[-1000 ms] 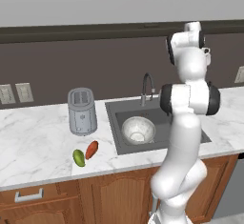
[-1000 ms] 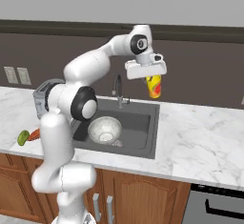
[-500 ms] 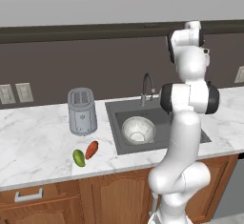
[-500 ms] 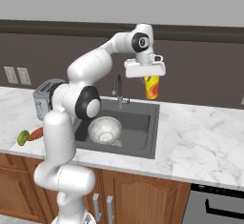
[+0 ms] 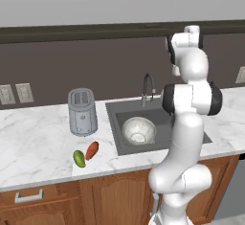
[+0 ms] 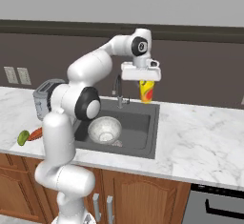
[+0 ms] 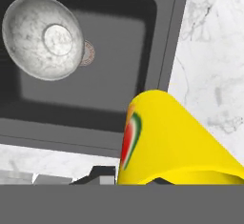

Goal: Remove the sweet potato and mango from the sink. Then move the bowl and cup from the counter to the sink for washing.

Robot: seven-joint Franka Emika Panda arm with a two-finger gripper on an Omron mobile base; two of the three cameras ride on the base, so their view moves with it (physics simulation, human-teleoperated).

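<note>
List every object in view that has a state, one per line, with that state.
gripper: shut on the cup, raised over the sink's front right part.
cup: held in the air, clear of the counter.
bowl: upright in the sink, empty.
sink: holds the bowl.
sweet potato: lying on the counter, left of the sink.
mango: lying on the counter beside the sweet potato.
toaster: upright on the counter, slots empty.
faucet: no water running.

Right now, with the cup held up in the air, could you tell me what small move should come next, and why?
Probably lower it into the sink: the gripper holds the cup above the basin's front right edge, the bowl is already inside, and the mango and sweet potato lie on the counter.
</note>
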